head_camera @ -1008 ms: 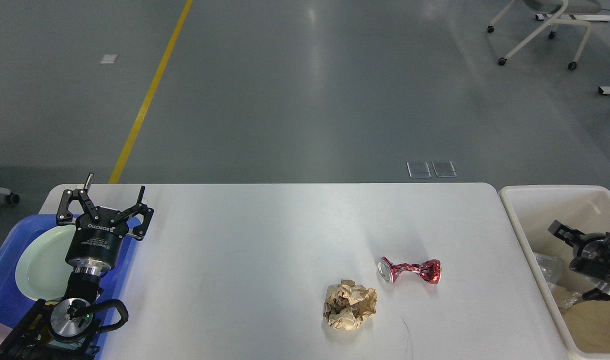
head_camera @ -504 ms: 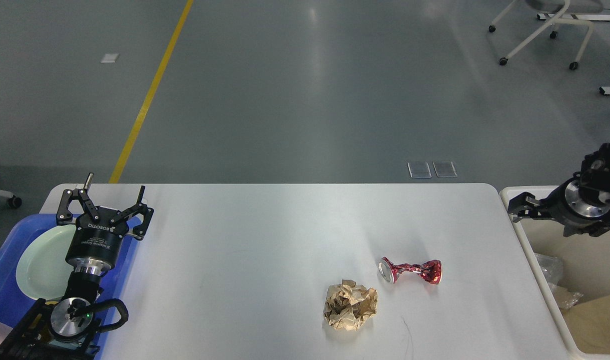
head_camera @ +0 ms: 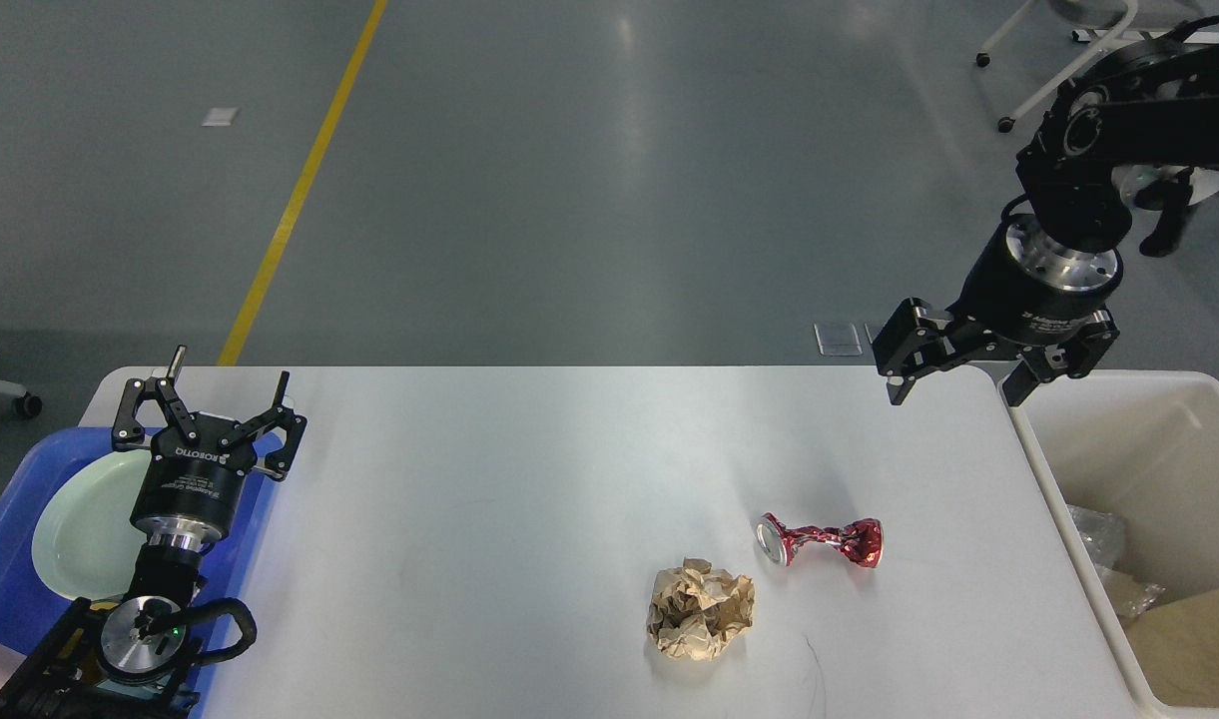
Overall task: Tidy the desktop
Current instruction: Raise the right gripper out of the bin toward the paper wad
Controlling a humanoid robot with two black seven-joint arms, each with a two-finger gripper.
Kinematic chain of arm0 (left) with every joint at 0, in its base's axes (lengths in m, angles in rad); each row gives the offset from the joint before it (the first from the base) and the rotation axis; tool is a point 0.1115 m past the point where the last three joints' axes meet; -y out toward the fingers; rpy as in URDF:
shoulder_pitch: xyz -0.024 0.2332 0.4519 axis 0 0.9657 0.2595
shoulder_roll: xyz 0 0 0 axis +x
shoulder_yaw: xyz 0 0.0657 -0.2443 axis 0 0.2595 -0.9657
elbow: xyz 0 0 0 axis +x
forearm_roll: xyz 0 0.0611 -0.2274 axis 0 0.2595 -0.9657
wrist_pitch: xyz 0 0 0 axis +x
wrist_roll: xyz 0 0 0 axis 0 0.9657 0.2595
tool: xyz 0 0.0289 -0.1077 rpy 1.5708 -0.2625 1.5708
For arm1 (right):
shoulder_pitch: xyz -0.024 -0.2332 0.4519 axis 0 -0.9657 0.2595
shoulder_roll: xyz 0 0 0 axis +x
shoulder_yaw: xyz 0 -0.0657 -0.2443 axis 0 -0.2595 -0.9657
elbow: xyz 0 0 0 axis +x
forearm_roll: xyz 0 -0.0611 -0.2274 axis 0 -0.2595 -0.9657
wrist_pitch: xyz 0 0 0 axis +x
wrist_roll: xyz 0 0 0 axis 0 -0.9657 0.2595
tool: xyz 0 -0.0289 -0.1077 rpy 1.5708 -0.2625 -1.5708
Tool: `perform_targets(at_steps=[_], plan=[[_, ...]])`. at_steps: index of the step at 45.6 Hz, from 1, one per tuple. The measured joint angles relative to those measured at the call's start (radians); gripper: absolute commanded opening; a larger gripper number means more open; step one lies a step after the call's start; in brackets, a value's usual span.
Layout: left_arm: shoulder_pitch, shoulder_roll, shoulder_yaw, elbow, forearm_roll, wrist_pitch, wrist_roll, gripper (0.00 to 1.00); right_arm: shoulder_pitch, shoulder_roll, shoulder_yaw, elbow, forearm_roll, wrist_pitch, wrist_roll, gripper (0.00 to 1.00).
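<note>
The white desktop [head_camera: 529, 469] fills the lower middle of the head view. On it lie a crushed red can [head_camera: 820, 540] and, just in front of it to the left, a crumpled ball of brown paper [head_camera: 700, 608]. My right gripper [head_camera: 956, 394] hangs open and empty above the desktop's far right corner, well behind the can. At the far left my left gripper [head_camera: 229, 384] stands open and empty, fingers pointing up, over the edge of the blue tray [head_camera: 5, 559].
A pale green plate [head_camera: 80, 524] lies in the blue tray. To the right of the desktop, a cream bin [head_camera: 1118, 399] holds brown paper and clear plastic. A wheeled chair [head_camera: 1008, 100] stands on the grey floor at the back right.
My right arm has risen out of the cream bin and swung left and up, ending above the desktop's far right corner. The left arm, can and paper ball have not moved.
</note>
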Motion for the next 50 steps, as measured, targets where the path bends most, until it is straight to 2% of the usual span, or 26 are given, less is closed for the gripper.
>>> perform_targets(at_steps=[11,17,27,34,40,50], plan=[[0.000,0.000,0.000,0.000,0.000,0.000,-0.001,0.96,0.189,0.071,0.006,0.229,0.122,-0.157,-0.001,1.00],[0.000,0.000,0.000,0.000,0.000,0.000,-0.001,0.96,0.160,0.100,0.009,0.242,0.130,-0.222,-0.001,1.00],[0.000,0.000,0.000,0.000,0.000,0.000,0.001,0.96,0.129,0.098,0.027,0.236,0.130,-0.232,0.009,1.00],[0.000,0.000,0.000,-0.001,0.000,0.000,0.001,0.96,0.047,0.097,0.082,0.204,0.129,-0.237,0.009,1.00],[0.000,0.000,0.000,-0.001,0.000,0.000,0.001,0.96,-0.090,0.110,0.145,0.115,0.129,-0.247,0.005,1.00],[0.000,0.000,0.000,-0.001,0.000,0.000,0.001,0.96,-0.378,0.233,0.200,-0.105,0.127,-0.265,-0.002,1.00]])
